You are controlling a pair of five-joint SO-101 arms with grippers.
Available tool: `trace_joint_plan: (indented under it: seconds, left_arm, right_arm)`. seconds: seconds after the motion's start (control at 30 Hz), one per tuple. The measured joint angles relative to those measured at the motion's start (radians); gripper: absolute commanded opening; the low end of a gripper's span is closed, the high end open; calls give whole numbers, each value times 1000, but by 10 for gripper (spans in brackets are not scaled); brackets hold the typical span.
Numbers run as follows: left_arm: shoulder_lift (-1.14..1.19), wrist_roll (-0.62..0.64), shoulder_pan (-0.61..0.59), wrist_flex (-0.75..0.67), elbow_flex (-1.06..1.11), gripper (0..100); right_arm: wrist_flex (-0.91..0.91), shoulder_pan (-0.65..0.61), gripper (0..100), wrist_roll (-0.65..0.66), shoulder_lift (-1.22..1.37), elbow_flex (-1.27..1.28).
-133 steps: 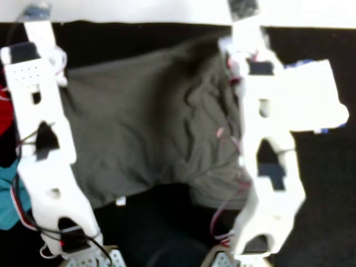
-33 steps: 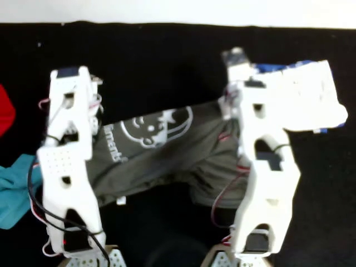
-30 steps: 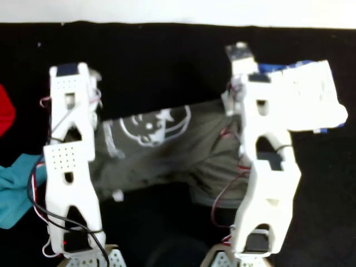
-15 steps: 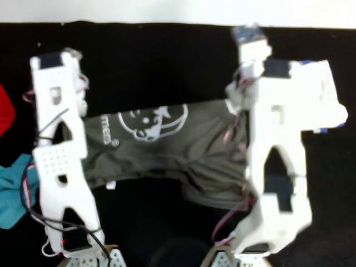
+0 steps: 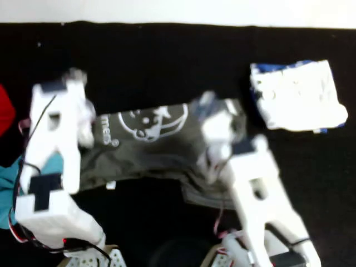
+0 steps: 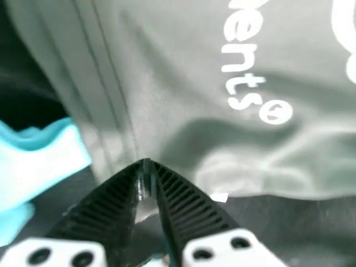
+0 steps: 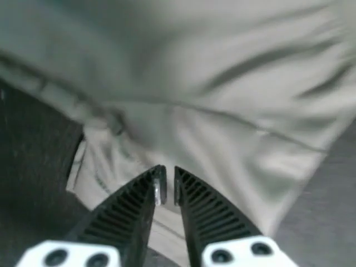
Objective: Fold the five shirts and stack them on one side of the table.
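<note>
A grey shirt (image 5: 161, 146) with a white print lies folded into a band across the middle of the black table (image 5: 167, 55). At its left end is my left gripper (image 5: 88, 121). In the left wrist view that gripper (image 6: 146, 165) is shut, tips together on the shirt's hem (image 6: 119, 111). My right gripper (image 5: 207, 105) hovers over the shirt's right part. The right wrist view shows this gripper (image 7: 166, 173) almost shut, with nothing between its fingers, above rumpled grey cloth (image 7: 222, 128).
A folded white and blue shirt (image 5: 297, 94) lies at the far right. A red shirt (image 5: 4, 114) and a teal shirt (image 5: 12, 186) sit at the left edge; the teal shirt (image 6: 33, 161) is beside the grey hem. The table's far edge (image 5: 167, 23) borders a white surface.
The far edge of the grey shirt was pulled over onto itself, print up. Since half a second ago the right arm has swung back and left over the shirt; the left arm drew back a fair way.
</note>
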Motion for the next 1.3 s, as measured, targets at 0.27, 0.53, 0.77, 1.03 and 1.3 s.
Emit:
trace_joint_plan:
  seconds: [0.27, 0.53, 0.77, 1.03, 1.3]
  left_arm:
    - [-61, 0, -5, -313, 295, 11]
    - [-63, 2, -5, -331, 311, 11]
    - [-63, 2, -5, -331, 311, 11]
    - [-63, 2, -5, -331, 311, 11]
    - [-63, 2, -5, -331, 311, 10]
  right_arm:
    - [-186, -121, 40, 0, 8, 186]
    - [-144, -247, 40, 0, 25, 173]
    - [89, -213, 130, 3, -133, 51]
    - [249, -164, 261, 250, -189, 114]
    - [52, -127, 260, 281, -68, 229]
